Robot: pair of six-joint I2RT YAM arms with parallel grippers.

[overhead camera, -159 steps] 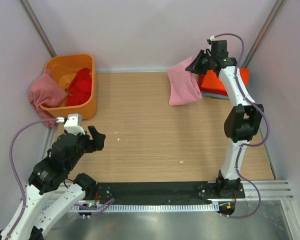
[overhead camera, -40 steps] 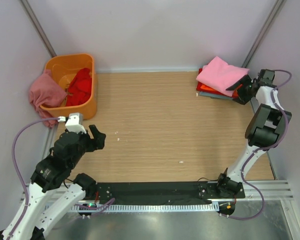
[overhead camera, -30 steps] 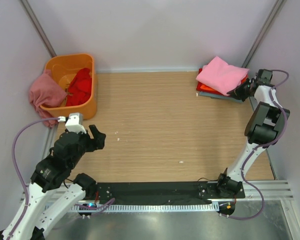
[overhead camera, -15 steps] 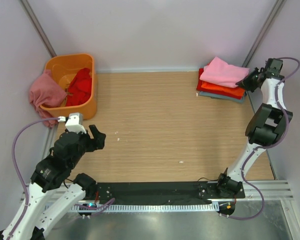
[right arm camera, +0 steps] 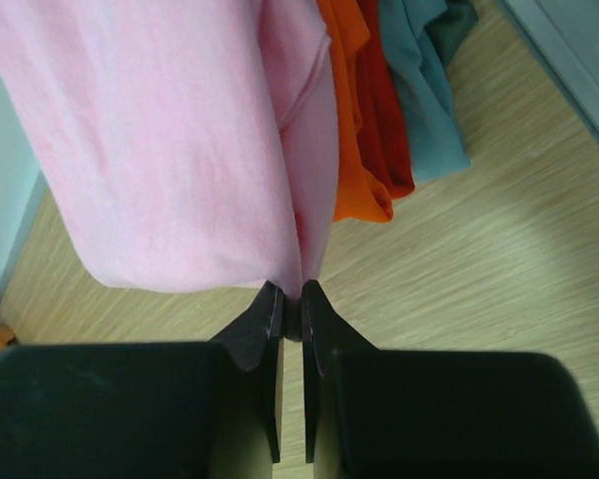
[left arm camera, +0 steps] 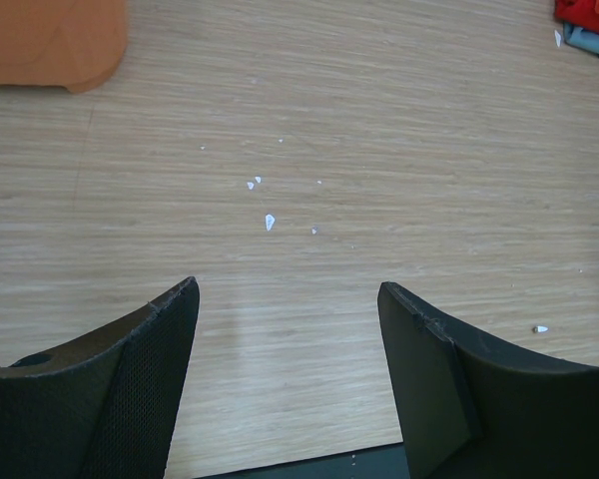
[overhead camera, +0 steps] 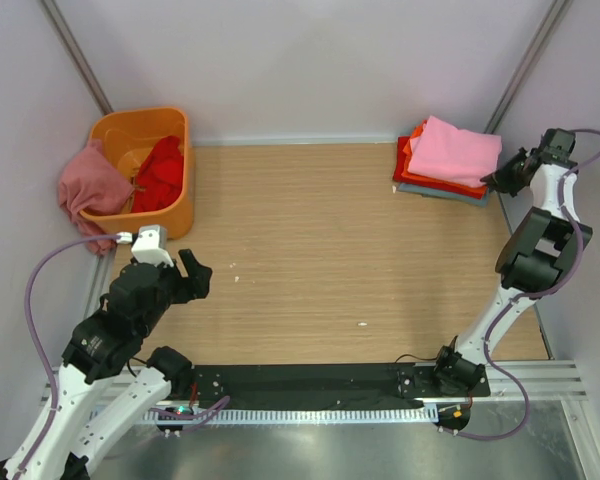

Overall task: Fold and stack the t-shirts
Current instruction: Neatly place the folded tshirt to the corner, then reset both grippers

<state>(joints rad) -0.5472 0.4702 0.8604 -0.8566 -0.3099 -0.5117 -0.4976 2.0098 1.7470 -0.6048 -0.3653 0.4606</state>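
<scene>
the right gripper point(right arm camera: 292, 304) is clamped on the hem of the light pink t-shirt point(right arm camera: 170, 140), which tops the folded stack point(right arm camera: 379, 110) ahead of its fingertips. pulling back without letting go would likely drag it off and unfold it. the left gripper point(left arm camera: 288, 299) hangs apart, empty. ahead to its left the orange tub point(overhead camera: 180, 215) holds a red t-shirt point(overhead camera: 160, 172), with a dusty rose t-shirt point(overhead camera: 88, 185) draped over its rim.

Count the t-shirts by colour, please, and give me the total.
light pink t-shirt: 1
orange t-shirt: 1
red t-shirts: 2
grey-blue t-shirt: 1
dusty rose t-shirt: 1
Total: 6
</scene>
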